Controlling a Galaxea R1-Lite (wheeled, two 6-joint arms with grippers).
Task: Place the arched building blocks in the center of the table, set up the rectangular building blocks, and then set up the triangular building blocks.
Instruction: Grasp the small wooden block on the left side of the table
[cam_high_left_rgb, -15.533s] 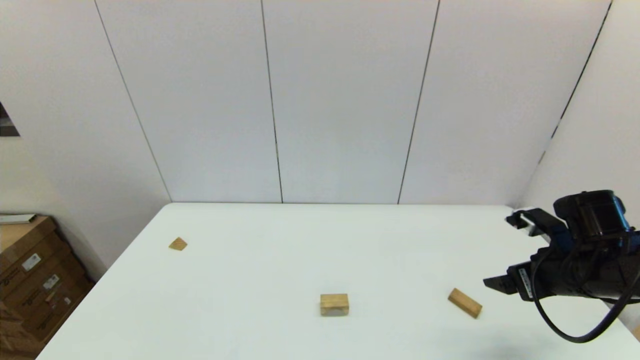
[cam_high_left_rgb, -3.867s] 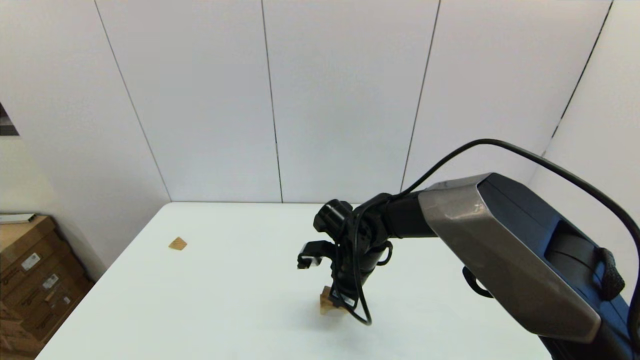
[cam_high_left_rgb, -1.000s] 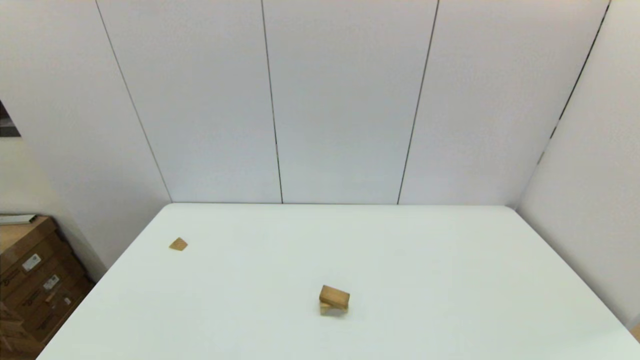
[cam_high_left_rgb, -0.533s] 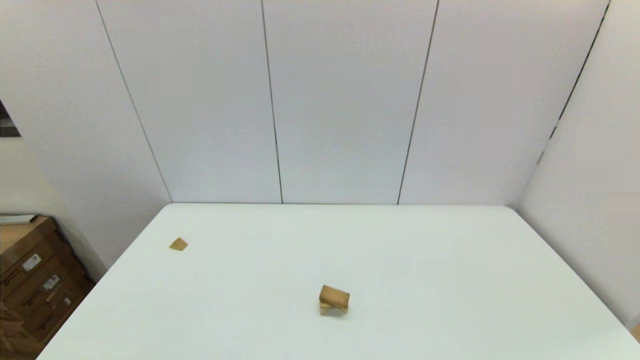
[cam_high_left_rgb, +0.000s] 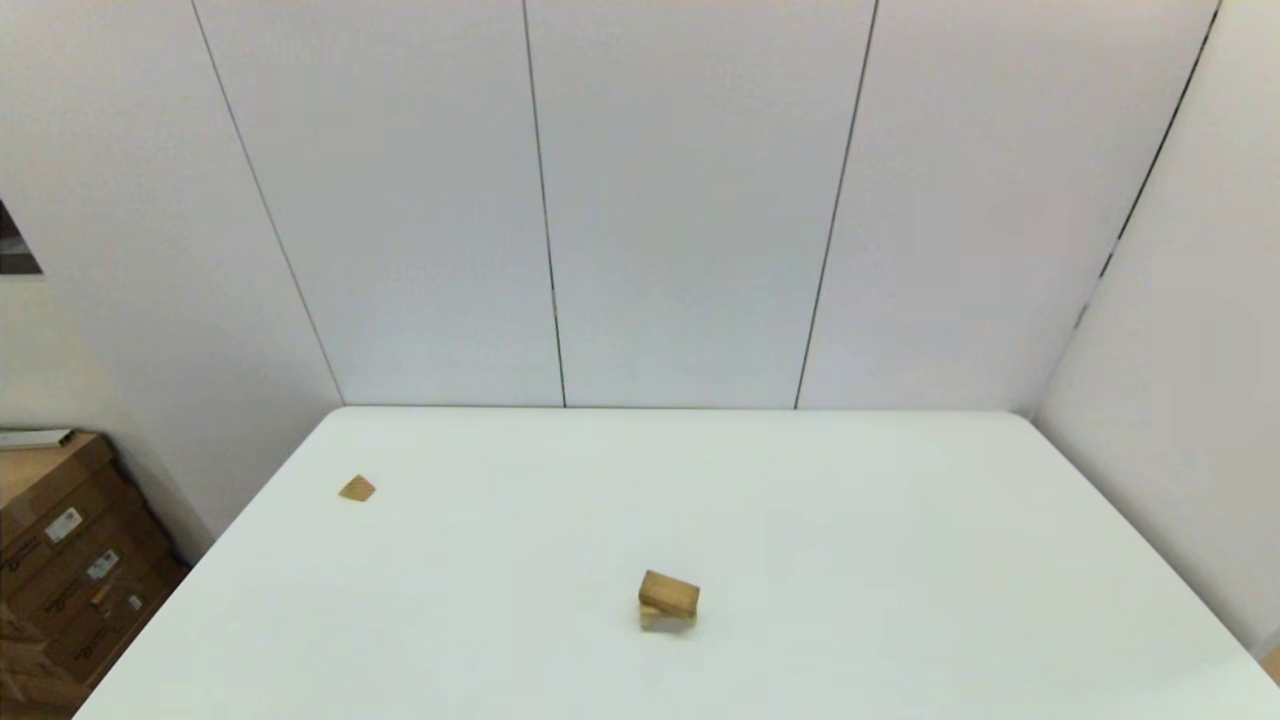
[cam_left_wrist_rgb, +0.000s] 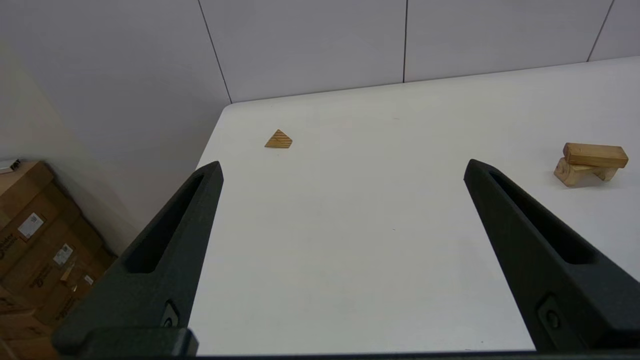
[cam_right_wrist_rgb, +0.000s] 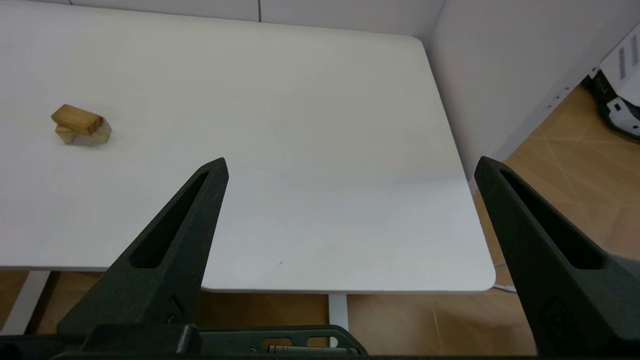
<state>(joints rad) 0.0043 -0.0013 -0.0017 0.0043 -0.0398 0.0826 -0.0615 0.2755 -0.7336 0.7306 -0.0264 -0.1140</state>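
Observation:
The arched block (cam_high_left_rgb: 662, 620) stands near the middle of the white table (cam_high_left_rgb: 900, 520). The rectangular block (cam_high_left_rgb: 670, 592) lies flat across its top, turned askew. Both also show in the left wrist view, rectangular block (cam_left_wrist_rgb: 595, 154) over arched block (cam_left_wrist_rgb: 570, 172), and in the right wrist view, rectangular block (cam_right_wrist_rgb: 77, 119) over arched block (cam_right_wrist_rgb: 92, 135). The triangular block (cam_high_left_rgb: 356, 488) lies alone at the table's far left, triangular block (cam_left_wrist_rgb: 279, 139). My left gripper (cam_left_wrist_rgb: 342, 167) is open, held back at the table's near left. My right gripper (cam_right_wrist_rgb: 350, 165) is open, off the near right edge. Neither arm shows in the head view.
Brown cardboard boxes (cam_high_left_rgb: 60, 570) are stacked on the floor left of the table. White wall panels close off the far and right sides. The table's near right corner (cam_right_wrist_rgb: 480, 280) and wooden floor show in the right wrist view.
Only the right gripper has moved, slowly, in the last second. Before that, the right arm took the rectangular block from the table's right, laid it on the arched block and withdrew out of the head view.

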